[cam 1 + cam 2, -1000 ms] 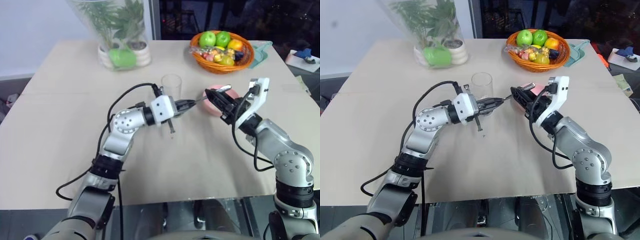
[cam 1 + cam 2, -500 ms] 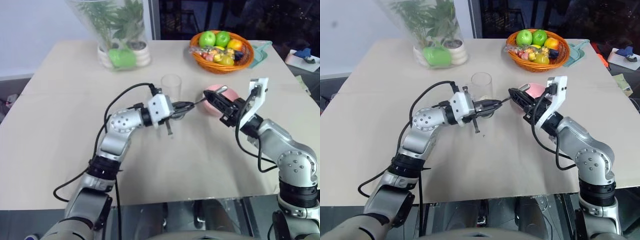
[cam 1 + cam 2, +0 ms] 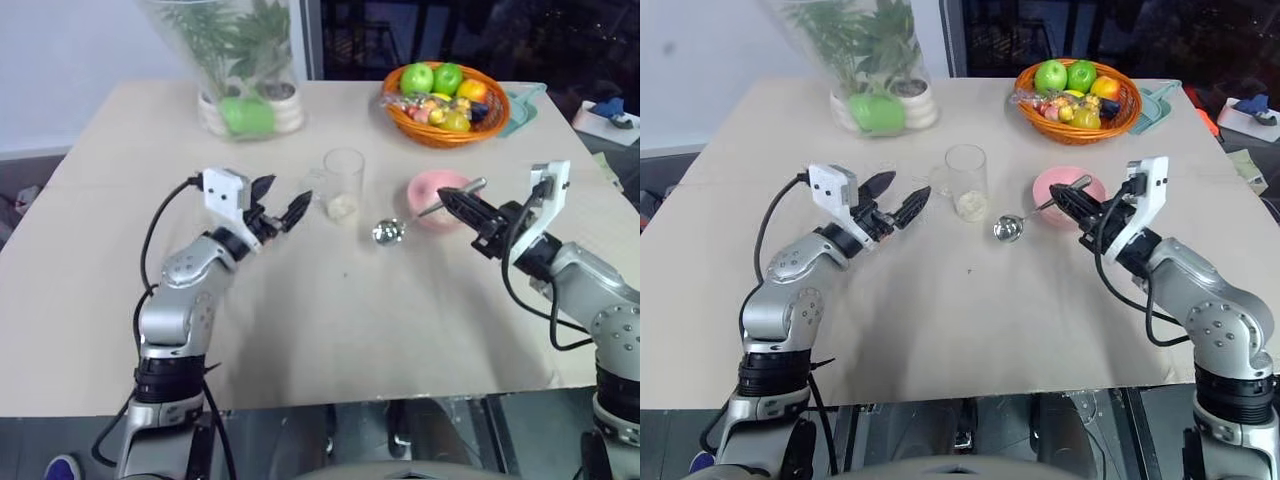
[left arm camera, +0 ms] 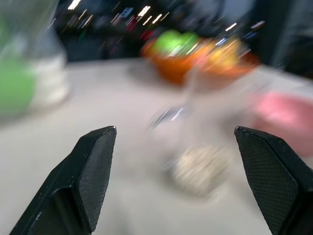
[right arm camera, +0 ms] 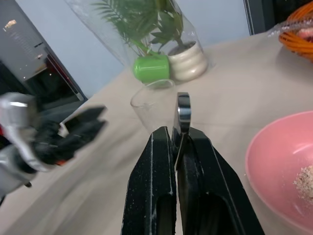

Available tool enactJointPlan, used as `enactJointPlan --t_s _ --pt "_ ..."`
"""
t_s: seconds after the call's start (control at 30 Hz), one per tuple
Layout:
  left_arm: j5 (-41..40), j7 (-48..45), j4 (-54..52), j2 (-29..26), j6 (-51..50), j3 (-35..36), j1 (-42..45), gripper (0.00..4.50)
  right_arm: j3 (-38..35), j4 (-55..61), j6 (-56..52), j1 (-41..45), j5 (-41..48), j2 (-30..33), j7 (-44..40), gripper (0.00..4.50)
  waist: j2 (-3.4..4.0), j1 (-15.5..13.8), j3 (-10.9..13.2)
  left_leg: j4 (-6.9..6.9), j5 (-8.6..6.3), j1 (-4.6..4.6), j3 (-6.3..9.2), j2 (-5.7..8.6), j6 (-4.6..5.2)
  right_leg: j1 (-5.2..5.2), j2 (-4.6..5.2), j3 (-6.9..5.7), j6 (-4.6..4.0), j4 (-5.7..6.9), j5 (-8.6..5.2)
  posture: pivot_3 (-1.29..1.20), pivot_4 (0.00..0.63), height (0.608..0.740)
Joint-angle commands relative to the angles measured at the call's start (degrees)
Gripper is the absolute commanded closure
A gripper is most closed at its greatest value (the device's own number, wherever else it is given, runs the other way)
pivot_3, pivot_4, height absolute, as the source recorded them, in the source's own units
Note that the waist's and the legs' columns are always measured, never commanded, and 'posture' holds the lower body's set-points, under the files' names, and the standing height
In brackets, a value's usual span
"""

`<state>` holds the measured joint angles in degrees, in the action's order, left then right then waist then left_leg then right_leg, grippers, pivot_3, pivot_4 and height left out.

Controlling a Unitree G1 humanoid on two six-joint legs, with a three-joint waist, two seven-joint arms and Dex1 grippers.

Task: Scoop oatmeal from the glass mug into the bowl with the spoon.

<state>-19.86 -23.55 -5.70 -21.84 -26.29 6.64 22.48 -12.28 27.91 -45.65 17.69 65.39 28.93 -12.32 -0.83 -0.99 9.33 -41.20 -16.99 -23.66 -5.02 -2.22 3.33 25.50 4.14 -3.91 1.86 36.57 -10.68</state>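
The glass mug (image 3: 343, 183) stands mid-table with a small heap of oatmeal (image 3: 342, 207) at its bottom. My left gripper (image 3: 281, 211) hovers open just left of the mug, holding nothing; its wrist view shows both fingers (image 4: 95, 169) and the blurred oatmeal (image 4: 200, 169) ahead. My right gripper (image 3: 450, 200) is shut on the handle of the spoon (image 3: 388, 232). The spoon's head hangs low between the mug and the pink bowl (image 3: 432, 178). In the right wrist view the spoon (image 5: 183, 111) sits pinched between the fingers, and the bowl (image 5: 274, 161) holds a few flakes.
A big clear vase of green plants (image 3: 235, 60) stands at the back left. An orange basket of fruit (image 3: 445, 92) sits at the back right beside a teal cloth (image 3: 526, 104). The beige table (image 3: 330, 330) is bare in front of the arms.
My left gripper let go of the spoon, opened and swung left, away from the mug. The right gripper closed on the spoon handle and drew slightly right with it.
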Motion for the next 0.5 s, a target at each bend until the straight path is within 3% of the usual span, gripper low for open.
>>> enactJointPlan --t_s 0.03,0.37,0.5 --pt "3.29 1.09 5.58 1.34 1.18 -2.86 4.18 0.43 -1.7 2.73 0.73 0.12 1.35 0.45 -0.06 4.5 0.0 0.09 0.0 0.0 0.0 0.0 0.0 0.0 0.0 0.0 0.0 -0.01 0.0 0.0 0.0 0.0 0.15 0.74" --pt "10.1 3.97 21.98 4.32 10.24 -4.29 14.42 0.43 -2.26 5.04 0.82 -0.82 2.4 0.48 2.47 4.5 -0.01 0.16 0.0 0.02 0.0 -0.03 -0.05 -0.01 -0.01 0.03 -0.01 0.01 -0.01 -0.03 0.0 0.0 0.15 0.74" --pt "11.14 4.15 27.28 5.24 13.91 -4.01 17.31 1.73 -2.38 5.51 0.83 -1.14 2.82 0.58 3.07 4.5 -0.01 0.17 0.0 0.02 0.0 -0.04 -0.06 -0.01 0.0 0.04 -0.01 0.0 0.0 -0.06 0.0 0.0 0.15 0.74"
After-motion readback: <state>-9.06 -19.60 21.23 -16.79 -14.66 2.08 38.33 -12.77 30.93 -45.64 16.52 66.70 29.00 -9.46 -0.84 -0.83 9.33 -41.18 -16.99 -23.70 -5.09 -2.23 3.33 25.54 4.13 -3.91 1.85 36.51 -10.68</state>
